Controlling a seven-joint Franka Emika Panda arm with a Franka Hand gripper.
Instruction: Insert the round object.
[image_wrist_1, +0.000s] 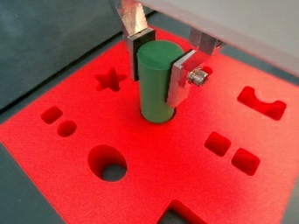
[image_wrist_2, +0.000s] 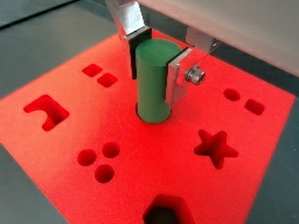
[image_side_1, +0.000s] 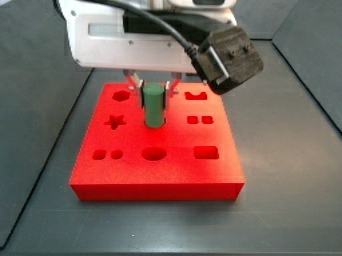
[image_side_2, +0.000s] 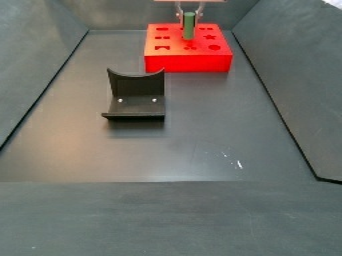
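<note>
The green round peg (image_wrist_1: 156, 87) stands upright with its lower end in a hole at the middle of the red block (image_wrist_1: 47, 140). My gripper (image_wrist_1: 158, 70) is shut on the peg's upper part, a pad on each side. Both wrist views show this grip, the peg (image_wrist_2: 153, 87) between the fingers (image_wrist_2: 138, 51). In a side view the gripper (image_side_1: 154, 88) hangs over the block (image_side_1: 160, 178) with the peg (image_side_1: 154, 108) below it. In the far side view the peg (image_side_2: 189, 30) and the gripper (image_side_2: 189, 17) are small, above the block (image_side_2: 187, 62).
The block's top has other cut-outs: a star (image_wrist_1: 110, 80), a round hole (image_wrist_1: 108, 164), squares (image_wrist_1: 232, 150) and small dots (image_wrist_2: 96, 162). The fixture (image_side_2: 134, 97) stands on the dark floor in front of the block. Dark walls (image_side_2: 40, 90) border the floor.
</note>
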